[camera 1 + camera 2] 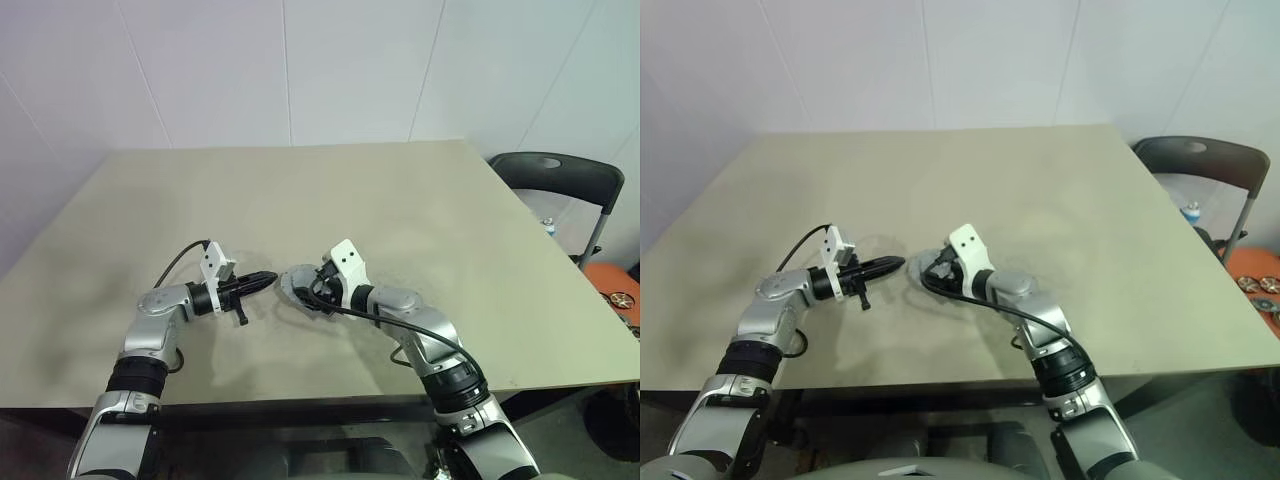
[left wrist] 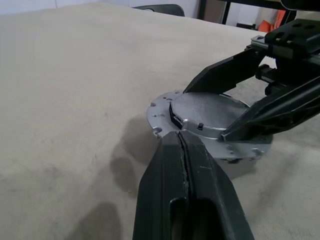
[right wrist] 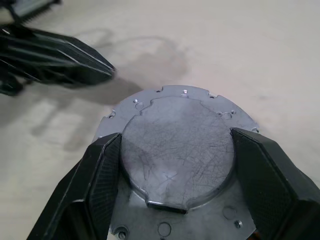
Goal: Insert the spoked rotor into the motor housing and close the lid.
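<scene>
Near the front of the tabletop (image 1: 420, 190), the lid (image 3: 177, 142) is held just above the surface, with no housing under it. Right gripper (image 3: 177, 165): jaws spread across the lid's raised centre, one pad at each edge, apparently gripping it. Left gripper (image 2: 184, 150): jaws pressed together, empty, tip just beside the lid's flange. To finish well: hold the lid level, seat it squarely, and let the left tip brace the flange against sliding before release.

Lid (image 3: 177, 150) between right gripper's (image 3: 175, 185) fingers
</scene>
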Controlling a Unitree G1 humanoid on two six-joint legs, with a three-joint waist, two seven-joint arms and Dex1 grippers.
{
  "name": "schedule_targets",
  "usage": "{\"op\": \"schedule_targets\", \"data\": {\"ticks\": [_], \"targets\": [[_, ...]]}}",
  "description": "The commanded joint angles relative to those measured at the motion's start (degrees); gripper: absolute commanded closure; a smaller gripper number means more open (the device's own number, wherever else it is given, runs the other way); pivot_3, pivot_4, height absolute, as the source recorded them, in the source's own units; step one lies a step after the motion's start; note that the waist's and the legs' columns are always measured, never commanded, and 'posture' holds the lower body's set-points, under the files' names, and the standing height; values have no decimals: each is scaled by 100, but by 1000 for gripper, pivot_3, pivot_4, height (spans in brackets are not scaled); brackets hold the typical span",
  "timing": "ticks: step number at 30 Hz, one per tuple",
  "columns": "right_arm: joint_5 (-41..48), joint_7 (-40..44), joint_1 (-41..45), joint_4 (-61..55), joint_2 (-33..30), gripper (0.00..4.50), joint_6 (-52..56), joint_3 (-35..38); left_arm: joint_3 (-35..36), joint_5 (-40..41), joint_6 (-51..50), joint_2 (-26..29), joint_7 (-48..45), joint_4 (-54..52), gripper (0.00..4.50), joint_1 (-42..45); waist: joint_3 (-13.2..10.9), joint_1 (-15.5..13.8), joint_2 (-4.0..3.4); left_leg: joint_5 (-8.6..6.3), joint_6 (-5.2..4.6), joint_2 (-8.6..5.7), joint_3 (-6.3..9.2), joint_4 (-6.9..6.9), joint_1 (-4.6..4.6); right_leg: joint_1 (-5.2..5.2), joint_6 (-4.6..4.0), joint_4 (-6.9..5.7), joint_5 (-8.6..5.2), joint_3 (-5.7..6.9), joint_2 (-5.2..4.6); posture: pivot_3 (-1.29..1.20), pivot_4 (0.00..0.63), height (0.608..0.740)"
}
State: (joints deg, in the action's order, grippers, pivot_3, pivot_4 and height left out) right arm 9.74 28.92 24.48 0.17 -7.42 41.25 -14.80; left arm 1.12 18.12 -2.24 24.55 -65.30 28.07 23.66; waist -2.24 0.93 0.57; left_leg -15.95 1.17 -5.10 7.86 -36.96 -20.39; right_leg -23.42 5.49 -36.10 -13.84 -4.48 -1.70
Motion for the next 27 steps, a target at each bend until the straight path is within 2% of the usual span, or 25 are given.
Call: {"op": "schedule_targets", "data": {"ticks": [1, 8, 27], "targets": [[-106, 234, 86, -268, -299, 1467, -137, -168, 45, 37, 16, 15, 5, -125, 4500, 65, 0, -17, 0, 0, 0, -2, 0, 0, 0, 1, 0, 1, 0, 0, 0, 0, 0, 740], [-252, 435, 302, -346, -681, 1467, -264, -270, 32, 31, 8, 6, 14, -109, 4500, 64, -1, -9, -2, 0, 0, -1, 0, 1, 0, 2, 0, 5, 0, 1, -4, 0, 0, 740], [-406, 554, 361, -186, -868, 1467, -115, -221, -2, 12, 5, -12, 10, -103, 4500, 76, -1, -19, -1, 0, 0, -2, 0, -1, 1, 3, 0, 3, 0, 1, -4, 0, 0, 740]]}}
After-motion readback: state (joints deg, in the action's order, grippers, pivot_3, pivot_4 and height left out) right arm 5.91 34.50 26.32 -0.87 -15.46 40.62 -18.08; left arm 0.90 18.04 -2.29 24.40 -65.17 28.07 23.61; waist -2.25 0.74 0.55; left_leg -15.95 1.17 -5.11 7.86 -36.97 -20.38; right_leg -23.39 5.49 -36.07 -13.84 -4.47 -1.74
